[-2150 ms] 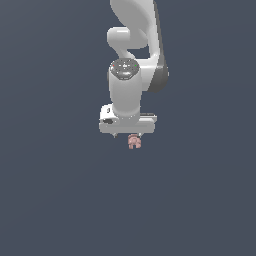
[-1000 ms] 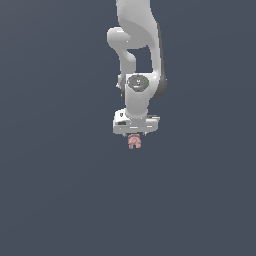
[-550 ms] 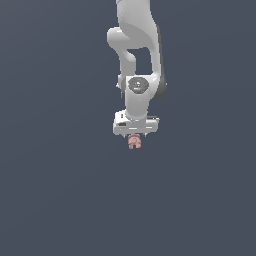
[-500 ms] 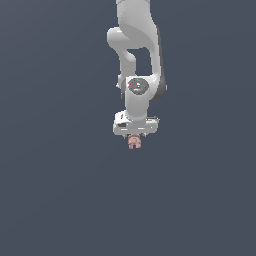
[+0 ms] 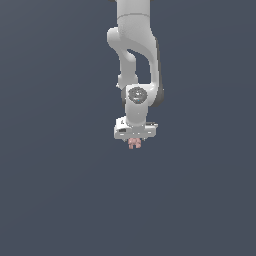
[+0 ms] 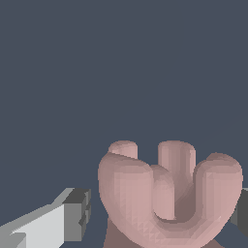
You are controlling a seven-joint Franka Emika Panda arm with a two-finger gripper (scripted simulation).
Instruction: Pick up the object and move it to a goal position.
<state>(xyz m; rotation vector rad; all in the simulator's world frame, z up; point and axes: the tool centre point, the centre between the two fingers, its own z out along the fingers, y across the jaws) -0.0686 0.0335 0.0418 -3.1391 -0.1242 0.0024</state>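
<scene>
- the white robot arm point(image 5: 135, 60) hangs down from the upper edge of the exterior view, its wrist pointing straight down over a plain dark grey-blue ground.
- the claw point(image 5: 134, 142) sits at the arm's lower end, under a wide white cross-piece; in the exterior view its fingers are too small to make out singly.
- the object point(image 5: 133, 144), a small pinkish-tan lump, shows just beneath the cross-piece, right at the claw's tip, and is much smaller than the claw body above it.
- in the wrist view the object point(image 6: 169, 193) fills the lower middle of the picture: several rounded lobes stand up like stubby fingers, joined by a curved u-shaped band across its front.
- one finger point(image 6: 72, 215) of the claw, white with a dark grey pad, lies just beside the object on one side; a sliver of dark grey pad shows at the picture's edge on the object's other side.
- the claw is open around the object, a finger on each side, and does not have hold of it yet; whether the nearer pad truly touches the lobe cannot be told, as a thin gap seems to show there.
- no worktop edge or other thing shows around the arm; the ground is one flat colour in both views.
</scene>
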